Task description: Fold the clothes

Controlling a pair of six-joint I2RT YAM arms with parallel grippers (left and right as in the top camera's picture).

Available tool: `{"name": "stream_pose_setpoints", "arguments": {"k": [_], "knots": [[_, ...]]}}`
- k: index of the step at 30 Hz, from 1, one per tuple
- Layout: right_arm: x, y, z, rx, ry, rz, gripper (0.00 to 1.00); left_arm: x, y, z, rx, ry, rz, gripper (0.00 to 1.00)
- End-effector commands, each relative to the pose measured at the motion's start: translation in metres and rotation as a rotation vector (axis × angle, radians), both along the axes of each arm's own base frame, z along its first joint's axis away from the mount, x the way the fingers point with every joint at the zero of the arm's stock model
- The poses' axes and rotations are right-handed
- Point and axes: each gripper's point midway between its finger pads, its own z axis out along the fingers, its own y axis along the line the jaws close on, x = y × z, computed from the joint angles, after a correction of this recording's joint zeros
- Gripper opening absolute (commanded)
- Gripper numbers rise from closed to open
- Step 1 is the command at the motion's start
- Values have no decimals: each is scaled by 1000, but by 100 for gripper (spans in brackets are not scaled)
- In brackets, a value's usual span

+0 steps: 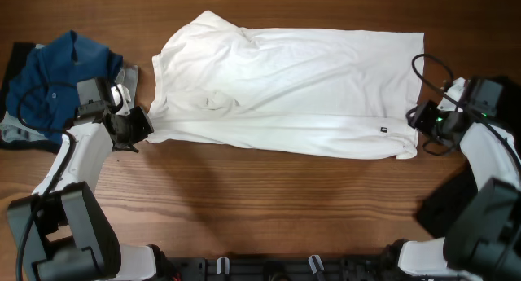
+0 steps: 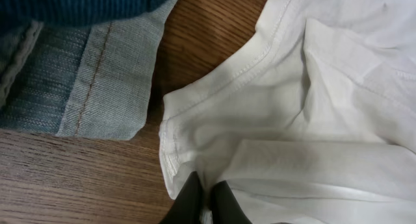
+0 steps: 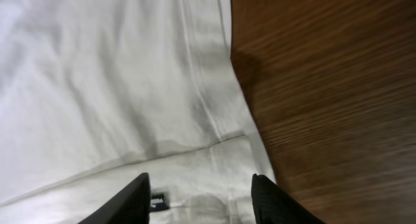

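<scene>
Left gripper pinches a corner of the white shirt; right gripper stands part open, empty.
That shirt lies spread just beneath the right jaws; the left pinch likely anchors its end for folding.

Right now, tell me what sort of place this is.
Probably a robotics lab bench set up for laundry folding: a left arm and right arm stand at a wooden table, a white shirt lies spread out, and a blue garment sits piled on denim beside it.
</scene>
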Motion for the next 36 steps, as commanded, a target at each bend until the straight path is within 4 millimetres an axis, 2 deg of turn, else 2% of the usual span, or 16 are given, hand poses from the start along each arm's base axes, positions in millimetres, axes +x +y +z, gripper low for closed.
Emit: {"name": "stream_pose_setpoints", "arguments": {"k": [1, 3, 6, 9, 19, 21, 22, 23, 29, 31, 36], "knots": [[2, 8, -30, 49, 56, 30, 58, -1, 2, -2, -2, 7, 11, 4], [2, 13, -40, 78, 69, 37, 55, -2, 2, -2, -2, 9, 11, 4], [3, 21, -44, 126, 69, 57, 36, -2, 2, -2, -3, 11, 11, 4], [4, 20, -40, 120, 60, 57, 23, -3, 2, -2, -3, 14, 12, 4], [15, 14, 3, 65, -54, 65, 23, -4, 1, -3, -5, 21, 12, 4], [15, 15, 4, 67, -54, 66, 17, -4, 1, -3, -5, 21, 12, 4], [14, 15, 4, 71, -50, 62, 8, -4, 1, -3, -5, 21, 12, 4], [13, 15, 4, 75, -46, 55, 4, -4, 1, -3, -5, 21, 12, 4], [18, 10, 6, 53, -66, 42, 4, -4, 1, -3, -5, 21, 12, 4], [28, -4, 9, 0, -98, -16, 4, -4, 1, -3, -5, 21, 12, 4], [57, -15, 29, -24, -240, -52, 4, -4, 1, -3, -4, 20, 12, 4]]}}
